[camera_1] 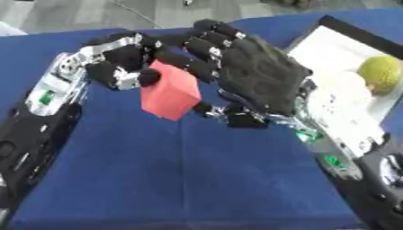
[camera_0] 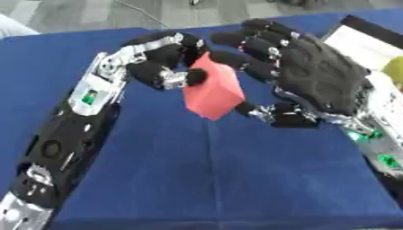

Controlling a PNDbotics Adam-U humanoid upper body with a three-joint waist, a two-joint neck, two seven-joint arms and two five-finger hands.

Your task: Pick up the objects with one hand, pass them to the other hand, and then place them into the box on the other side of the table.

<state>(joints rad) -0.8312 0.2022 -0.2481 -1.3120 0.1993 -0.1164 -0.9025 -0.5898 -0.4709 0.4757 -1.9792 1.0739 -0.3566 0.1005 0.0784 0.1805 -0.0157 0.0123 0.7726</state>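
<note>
Both robot hands are meeting above the middle of the table point(camera_0: 236, 179), which is wearing a dark blue cloth, and we are seeing a red block point(camera_0: 212, 90) held between them in the air. Our left robot hand point(camera_0: 161, 58) is coming in from the left side with its fingers curled over the upper left part of the block, and its thumb is pressing on the left face, so it is pinching the block. Our right robot hand point(camera_0: 315, 74) is reaching in from the right, showing us its black back. Its fingers are stretched out open by the top right edge of the block, and its thumb is touching the lower right corner. We think this hand is not closing on the block, but the palm side is hidden from us, so whether it is really gripping we cannot tell for sure.

The block is tilted, with one corner pointing down, and it is not touching the cloth.

At the right side of the table a box point(camera_1: 346, 38) with a dark rim and a white inside is lying. A yellow-green round thing point(camera_1: 382, 74) is sitting in it, close to the right edge of the view.
</note>
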